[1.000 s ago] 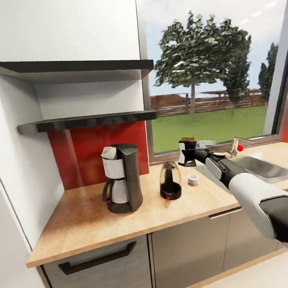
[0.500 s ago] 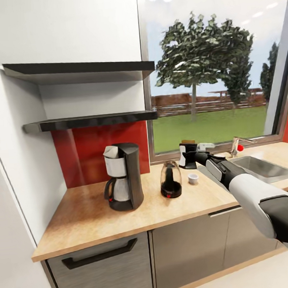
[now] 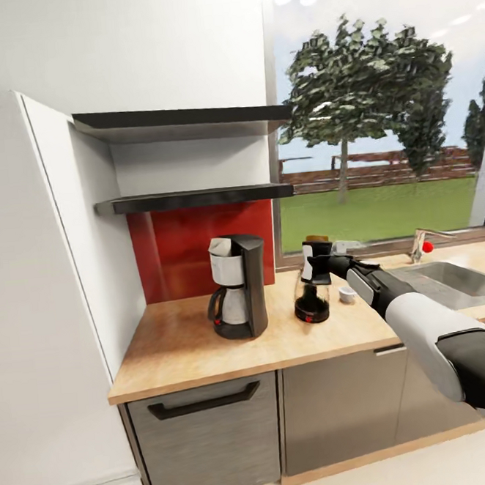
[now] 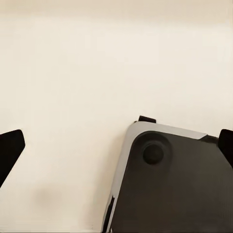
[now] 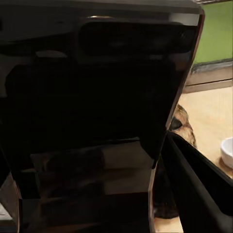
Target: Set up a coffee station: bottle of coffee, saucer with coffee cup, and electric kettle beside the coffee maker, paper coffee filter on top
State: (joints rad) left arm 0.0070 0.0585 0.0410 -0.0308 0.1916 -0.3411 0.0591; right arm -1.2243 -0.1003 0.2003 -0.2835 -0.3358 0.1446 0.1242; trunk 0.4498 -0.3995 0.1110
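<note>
On the wooden countertop (image 3: 186,354) we record the coffee maker (image 3: 239,286), which we take as our landmark; it stands upright against the red backsplash (image 3: 190,236), below the lower of two dark shelves (image 3: 194,198). To the coffee maker's right, near but apart from it, stands the electric kettle (image 3: 311,300), dark at the base with a clear upper body. Further right of the coffee maker, just past the kettle, sits a small white coffee cup (image 3: 347,293) directly on the counter. We cannot make out a saucer under it at this size. The right gripper (image 3: 319,260) is held in the air to the right of the coffee maker, above the kettle, with the bottle of coffee (image 3: 313,255) upright in it: a white-labelled body with a tan cap. In the right wrist view the bottle (image 5: 97,116) sits dark and close between the fingers (image 5: 199,184), so we judge the claw closed upon it, with the cup (image 5: 227,151) visible on the counter beyond. Beyond the arm, well to the right of the coffee maker, lie the sink (image 3: 452,279) and its faucet (image 3: 422,240) under the window (image 3: 385,112). In the left wrist view we note dark fingertips (image 4: 9,150) at both edges, set wide apart with nothing between them, over a pale floor and a grey part of the robot's body (image 4: 170,184).
</note>
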